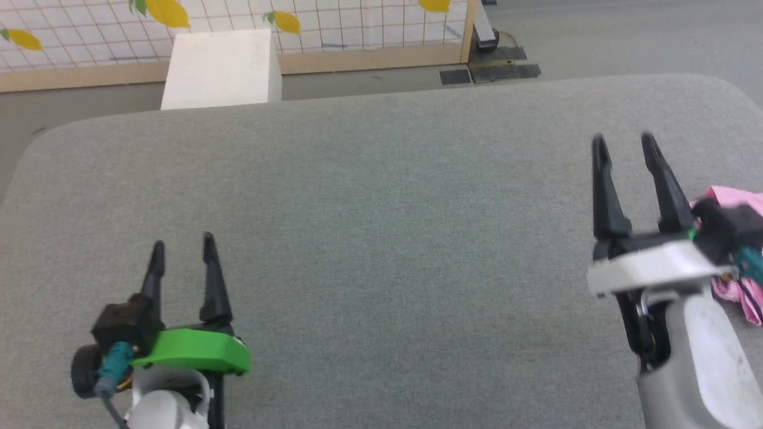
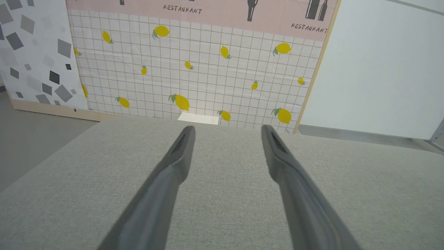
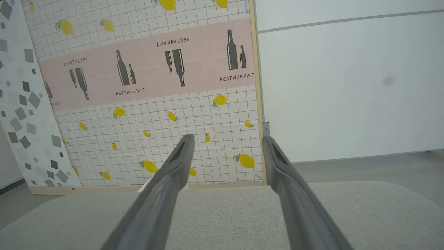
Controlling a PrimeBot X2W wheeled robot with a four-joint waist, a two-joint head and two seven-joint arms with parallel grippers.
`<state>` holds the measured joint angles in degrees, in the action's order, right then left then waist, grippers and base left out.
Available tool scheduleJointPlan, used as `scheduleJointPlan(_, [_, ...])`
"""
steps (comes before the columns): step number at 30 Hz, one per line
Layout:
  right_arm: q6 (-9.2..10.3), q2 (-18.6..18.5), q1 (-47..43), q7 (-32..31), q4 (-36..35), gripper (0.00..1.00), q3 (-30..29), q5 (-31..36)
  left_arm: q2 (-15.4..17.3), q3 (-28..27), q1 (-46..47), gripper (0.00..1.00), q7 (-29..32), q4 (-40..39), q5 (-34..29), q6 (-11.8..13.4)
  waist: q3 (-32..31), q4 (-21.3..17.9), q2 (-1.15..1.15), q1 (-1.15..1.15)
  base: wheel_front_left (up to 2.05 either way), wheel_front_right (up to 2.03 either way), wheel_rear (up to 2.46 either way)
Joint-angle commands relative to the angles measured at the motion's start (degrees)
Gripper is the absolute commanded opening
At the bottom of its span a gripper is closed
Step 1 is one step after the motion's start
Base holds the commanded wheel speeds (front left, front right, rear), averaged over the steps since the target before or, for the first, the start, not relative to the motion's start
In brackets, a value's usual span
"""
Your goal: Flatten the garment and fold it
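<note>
The garment (image 1: 739, 293) is a pink bundle at the right edge of the head view, lying on the grey cushioned surface (image 1: 381, 208) and mostly hidden behind my right wrist. My right gripper (image 1: 625, 146) stands open just left of it, fingers pointing away, nothing between them. My left gripper (image 1: 182, 249) is open at the lower left, far from the cloth. In the left wrist view the left gripper (image 2: 227, 130) spreads its fingers over bare grey fabric. In the right wrist view the right gripper (image 3: 227, 140) is open above the surface's far edge.
A white box (image 1: 222, 68) stands on the floor beyond the surface's far edge. Behind it runs a wall panel (image 2: 194, 62) with a lemon print. A dark metal foot (image 1: 495, 65) sits on the floor at the back right.
</note>
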<state>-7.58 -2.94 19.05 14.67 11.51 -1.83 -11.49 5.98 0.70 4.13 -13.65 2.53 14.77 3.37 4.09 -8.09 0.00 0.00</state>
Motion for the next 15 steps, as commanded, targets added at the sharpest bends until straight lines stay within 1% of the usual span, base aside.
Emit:
scheduleJointPlan(1, [0.09,0.0,-2.2,0.3,-1.1,1.00,-0.7,0.5,0.2,0.6,-0.9,1.00,-0.1,0.8,-1.2,0.5,-0.8,0.4,0.00,0.00,0.00,0.00,0.00])
scheduleJointPlan(7, [0.09,0.1,-9.4,0.3,-3.1,1.00,-0.7,1.2,-0.4,2.7,-2.0,1.00,-0.6,3.9,-2.1,0.4,-2.3,0.7,0.00,0.00,0.00,0.00,0.00])
scheduleJointPlan(15, [0.09,0.1,-15.7,0.3,-2.5,1.00,0.7,-0.9,-1.3,3.3,-3.6,1.00,-1.1,5.9,-0.9,0.4,-3.0,1.8,0.00,0.00,0.00,0.00,0.00])
